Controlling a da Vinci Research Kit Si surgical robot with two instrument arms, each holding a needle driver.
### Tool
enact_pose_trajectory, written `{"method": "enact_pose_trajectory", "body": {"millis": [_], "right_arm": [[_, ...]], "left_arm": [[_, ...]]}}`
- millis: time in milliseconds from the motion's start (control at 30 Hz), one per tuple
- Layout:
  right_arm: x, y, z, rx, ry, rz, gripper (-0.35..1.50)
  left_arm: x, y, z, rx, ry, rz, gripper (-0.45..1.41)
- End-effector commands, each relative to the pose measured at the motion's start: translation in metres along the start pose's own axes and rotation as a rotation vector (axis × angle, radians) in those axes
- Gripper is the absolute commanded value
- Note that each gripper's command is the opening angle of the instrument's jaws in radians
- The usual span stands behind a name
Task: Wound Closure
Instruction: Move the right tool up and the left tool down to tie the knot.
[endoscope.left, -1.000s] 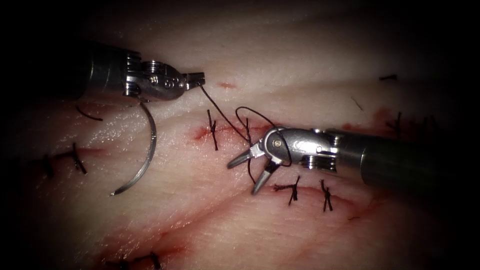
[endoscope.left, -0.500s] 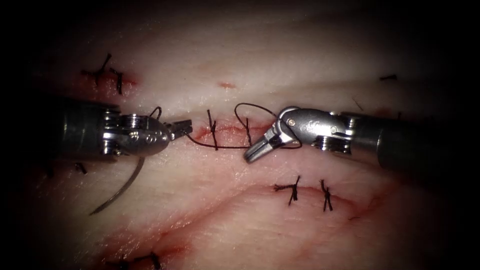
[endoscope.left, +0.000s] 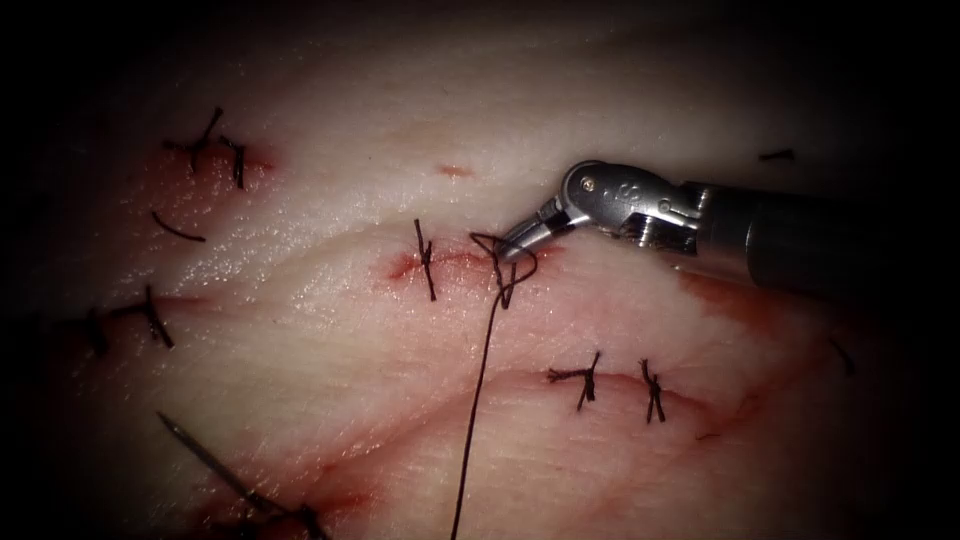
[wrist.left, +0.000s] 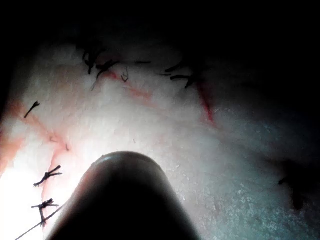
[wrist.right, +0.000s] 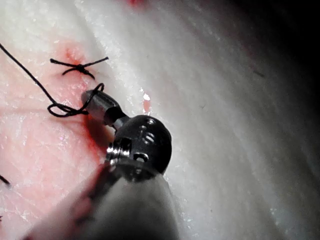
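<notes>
My right tool (endoscope.left: 512, 247) comes in from the right with its jaws shut on the thread's short end at the cut (endoscope.left: 455, 260). A small loop of thread (wrist.right: 65, 109) lies around its tip (wrist.right: 91, 98). From the knot (endoscope.left: 503, 285) the thread (endoscope.left: 478, 400) runs straight down to the picture's lower edge. The needle (endoscope.left: 205, 458) lies over the tissue (endoscope.left: 330, 330) at the lower left, outside it and in neither tool's jaws. My left tool's shaft (wrist.left: 125, 200) hides its own jaws, and a strand of thread (wrist.left: 35, 227) runs in beside it.
One tied stitch (endoscope.left: 426, 260) crosses the cut left of the knot. Other tied stitches (endoscope.left: 585, 378) (endoscope.left: 652, 390) (endoscope.left: 215, 145) (endoscope.left: 152, 316) sit on neighbouring cuts. A cut thread end (endoscope.left: 176, 229) lies at the left. Red fluid (endoscope.left: 722, 296) stains the tissue under the right shaft.
The right jaws shut on the thread's end and moved up to the right. The left tool drew away past the lower left, taking thread and needle, and the loop tightened at the cut.
</notes>
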Motion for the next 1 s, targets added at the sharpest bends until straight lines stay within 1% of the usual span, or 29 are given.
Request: {"method": "enact_pose_trajectory", "body": {"millis": [33,167,200,233,267,400,533,600,700,733,833,867,933,1000], "right_arm": [[0.0002,0.0014,0.0002,-0.011,-0.003,0.002,-0.35],[-0.0001,0.0023,-0.0002,-0.046,-0.014,0.018,-0.35],[-0.0001,0.0024,-0.0002,-0.052,-0.016,0.021,-0.35],[-0.0003,0.0028,-0.0002,-0.068,-0.015,0.029,-0.35],[-0.0003,0.0029,-0.0002,-0.073,-0.017,0.032,-0.35],[-0.0004,0.0036,-0.0003,-0.103,-0.009,0.045,-0.35],[-0.0003,0.0048,-0.0008,-0.159,0.005,0.076,-0.35],[-0.0006,0.0057,-0.0008,-0.2,0.003,0.083,-0.35],[-0.0007,0.0061,-0.0009,-0.221,-0.002,0.083,-0.35],[-0.0008,0.0064,-0.0012,-0.239,-0.007,0.08,-0.35],[-0.0008,0.0068,-0.0016,-0.267,-0.007,0.078,-0.35],[-0.0009,0.0071,-0.0019,-0.284,-0.008,0.08,-0.35],[-0.0011,0.0072,-0.002,-0.289,-0.008,0.081,-0.35],[-0.0013,0.007,-0.0018,-0.29,-0.01,0.079,-0.35]], "left_arm": [[0.001,0.0001,-0.0001,-0.012,0.017,0.007,-0.45],[0.0032,0.0013,-0.0032,-0.064,0.077,0.046,-0.45],[0.0038,0.0018,-0.004,-0.085,0.099,0.069,-0.45],[0.0046,0.0024,-0.0047,-0.123,0.134,0.071,-0.45],[0.0049,0.0027,-0.0051,-0.144,0.159,0.074,-0.45],[0.0056,0.004,-0.0053,-0.209,0.212,0.086,-0.45],[0.0055,0.0055,-0.0044,-0.293,0.281,0.102,-0.45],[0.0052,0.0075,-0.0022,-0.375,0.307,0.112,-0.45],[0.005,0.0092,0.0,-0.449,0.34,0.123,-0.45],[0.0051,0.0102,0.002,-0.491,0.347,0.12,-0.45],[0.0053,0.0116,0.0047,-0.529,0.357,0.117,-0.45],[0.0055,0.0125,0.0062,-0.55,0.372,0.112,-0.45],[0.0066,0.0139,0.0084,-0.627,0.422,0.112,-0.45],[0.007,0.015,0.0095,-0.66,0.427,0.119,-0.45]]}}
